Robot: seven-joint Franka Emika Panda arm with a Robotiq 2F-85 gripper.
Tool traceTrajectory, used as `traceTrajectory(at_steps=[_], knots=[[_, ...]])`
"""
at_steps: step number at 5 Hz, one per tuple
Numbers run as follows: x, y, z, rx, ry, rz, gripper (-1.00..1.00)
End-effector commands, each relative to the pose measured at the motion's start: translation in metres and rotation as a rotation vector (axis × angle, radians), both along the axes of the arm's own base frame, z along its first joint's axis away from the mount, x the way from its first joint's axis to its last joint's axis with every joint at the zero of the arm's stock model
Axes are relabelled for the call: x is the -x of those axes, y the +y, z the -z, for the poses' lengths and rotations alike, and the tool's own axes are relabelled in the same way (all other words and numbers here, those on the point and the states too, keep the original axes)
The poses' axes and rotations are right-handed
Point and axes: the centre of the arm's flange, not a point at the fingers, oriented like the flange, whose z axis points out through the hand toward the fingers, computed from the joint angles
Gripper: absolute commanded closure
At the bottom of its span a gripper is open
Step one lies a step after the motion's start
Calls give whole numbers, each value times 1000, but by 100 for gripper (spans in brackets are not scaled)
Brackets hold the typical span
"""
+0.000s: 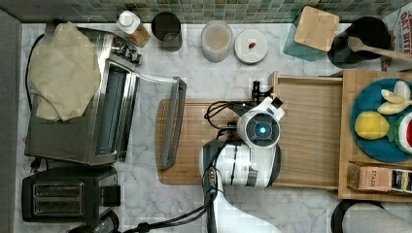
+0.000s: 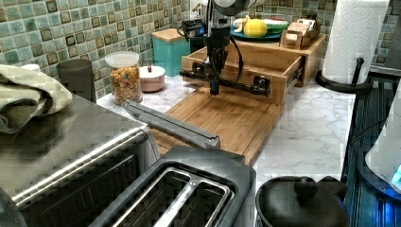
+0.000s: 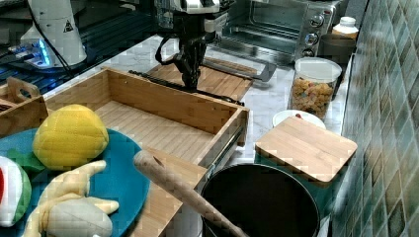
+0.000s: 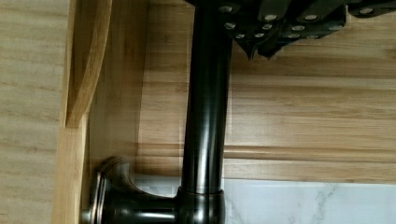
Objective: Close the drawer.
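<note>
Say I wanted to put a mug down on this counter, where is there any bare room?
Bare marble lies between the toaster oven and the jars along the tiled wall, and along the front edge beside the cutting board, near the paper towel roll. The open drawer is empty, but the gripper is at its handle.

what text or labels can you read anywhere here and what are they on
"STASH": on the side of the small tea box at the stand's corner in the top view.
"OAT BITE", cut off at the frame edge: on the package in the top view's upper right corner.
A triangular warning sign, no words legible: on the white robot base in the right view.
The toaster oven's knob markings are too small to read.
</note>
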Motion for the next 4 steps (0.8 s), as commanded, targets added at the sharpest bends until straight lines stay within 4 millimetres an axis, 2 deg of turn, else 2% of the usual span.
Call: traceTrajectory(at_steps=[1, 2, 3, 4], knots=[[24, -202, -52, 59, -12, 67, 100], [28, -255, -58, 45, -23, 62, 100], [36, -309, -79, 25, 0, 103, 100], [46, -341, -97, 62, 4, 156, 100]])
